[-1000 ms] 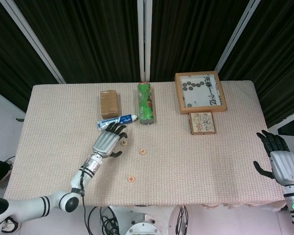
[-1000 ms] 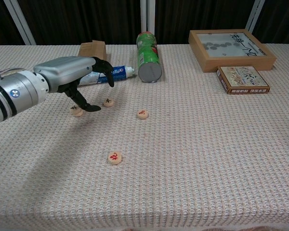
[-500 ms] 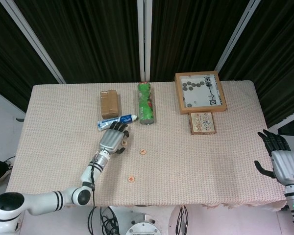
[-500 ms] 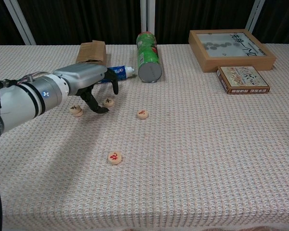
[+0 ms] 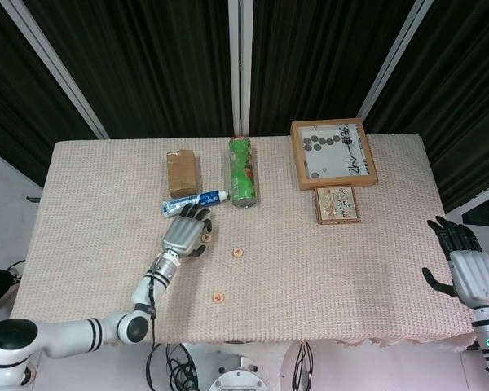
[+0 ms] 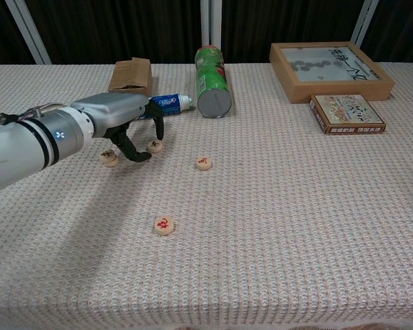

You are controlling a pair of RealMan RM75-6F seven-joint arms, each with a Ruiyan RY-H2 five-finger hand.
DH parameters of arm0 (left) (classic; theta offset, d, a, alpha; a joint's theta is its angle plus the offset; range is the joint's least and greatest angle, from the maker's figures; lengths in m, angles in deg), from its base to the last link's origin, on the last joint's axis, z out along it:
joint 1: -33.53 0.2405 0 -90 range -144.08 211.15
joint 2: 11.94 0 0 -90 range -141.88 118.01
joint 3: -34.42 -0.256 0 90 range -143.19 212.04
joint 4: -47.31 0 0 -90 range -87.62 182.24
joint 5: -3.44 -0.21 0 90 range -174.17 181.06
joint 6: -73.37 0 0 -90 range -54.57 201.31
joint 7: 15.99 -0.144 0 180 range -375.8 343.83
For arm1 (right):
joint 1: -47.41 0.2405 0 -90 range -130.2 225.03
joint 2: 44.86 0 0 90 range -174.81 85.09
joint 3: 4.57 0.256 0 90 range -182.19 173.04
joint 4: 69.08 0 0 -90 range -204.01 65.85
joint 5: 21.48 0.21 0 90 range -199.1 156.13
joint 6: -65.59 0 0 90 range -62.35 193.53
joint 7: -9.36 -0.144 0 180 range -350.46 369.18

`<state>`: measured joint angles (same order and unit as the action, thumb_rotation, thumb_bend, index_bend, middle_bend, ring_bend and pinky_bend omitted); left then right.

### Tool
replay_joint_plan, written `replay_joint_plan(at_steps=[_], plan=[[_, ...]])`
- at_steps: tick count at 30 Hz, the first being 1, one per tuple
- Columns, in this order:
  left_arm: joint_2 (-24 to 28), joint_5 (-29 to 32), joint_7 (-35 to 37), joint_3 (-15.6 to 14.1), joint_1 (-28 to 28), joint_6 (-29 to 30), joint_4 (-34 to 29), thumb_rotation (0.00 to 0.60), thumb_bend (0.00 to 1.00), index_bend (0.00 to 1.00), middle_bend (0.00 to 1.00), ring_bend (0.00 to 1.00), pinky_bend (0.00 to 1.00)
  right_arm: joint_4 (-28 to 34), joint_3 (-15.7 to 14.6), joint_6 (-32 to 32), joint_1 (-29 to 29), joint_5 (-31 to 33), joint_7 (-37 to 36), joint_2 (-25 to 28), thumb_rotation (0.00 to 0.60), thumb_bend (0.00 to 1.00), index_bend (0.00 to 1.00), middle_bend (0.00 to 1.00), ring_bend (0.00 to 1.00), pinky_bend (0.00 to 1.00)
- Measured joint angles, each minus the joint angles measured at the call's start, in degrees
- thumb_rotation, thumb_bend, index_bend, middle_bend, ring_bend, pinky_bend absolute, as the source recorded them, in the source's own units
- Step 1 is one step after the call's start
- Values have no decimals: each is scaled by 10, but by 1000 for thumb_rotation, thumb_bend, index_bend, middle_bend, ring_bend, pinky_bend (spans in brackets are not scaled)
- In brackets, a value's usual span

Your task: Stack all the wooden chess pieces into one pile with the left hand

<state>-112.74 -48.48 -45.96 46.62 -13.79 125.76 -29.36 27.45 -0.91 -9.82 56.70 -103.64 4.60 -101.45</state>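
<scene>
Chest view shows your left hand [image 6: 120,120] hovering low over the tablecloth [image 6: 275,227], fingers curled downward and holding nothing. Two stacked chess pieces lie just left of the fingertips, another [image 6: 154,146] just right. Further right sits a fourth piece [image 6: 204,162], and a fifth [image 6: 164,225] lies nearer you, well apart. Beyond the hand lie a toothpaste tube [image 6: 168,104] and a green can [image 6: 213,81]. Your right hand [image 5: 466,265] waits spread and empty past the table's right edge.

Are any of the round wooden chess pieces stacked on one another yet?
Yes: in the chest view two of the five round wooden chess pieces lie stacked, the others singly, apart on the beige cloth.
</scene>
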Motion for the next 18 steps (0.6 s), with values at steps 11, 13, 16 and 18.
replay_joint_plan(at_steps=[11,13,16,18], plan=[[-11,0,13,-6,-6,-6,25,600,308,424,124,0,0,-3,-2,3,1,-3,-7,3,600,284,0,0,0,0],[-12,-2,14,-7,-6,-6,28,600,308,431,125,0,0,-3,-2,3,1,-4,-8,3,600,284,0,0,0,0],[-15,-4,16,-8,-7,-4,31,600,308,440,129,0,0,-3,-2,3,1,-5,-7,3,600,284,0,0,0,0],[-15,-4,17,-8,-7,-2,32,600,308,448,133,0,0,-2,-2,3,1,-5,-8,3,600,285,0,0,0,0]])
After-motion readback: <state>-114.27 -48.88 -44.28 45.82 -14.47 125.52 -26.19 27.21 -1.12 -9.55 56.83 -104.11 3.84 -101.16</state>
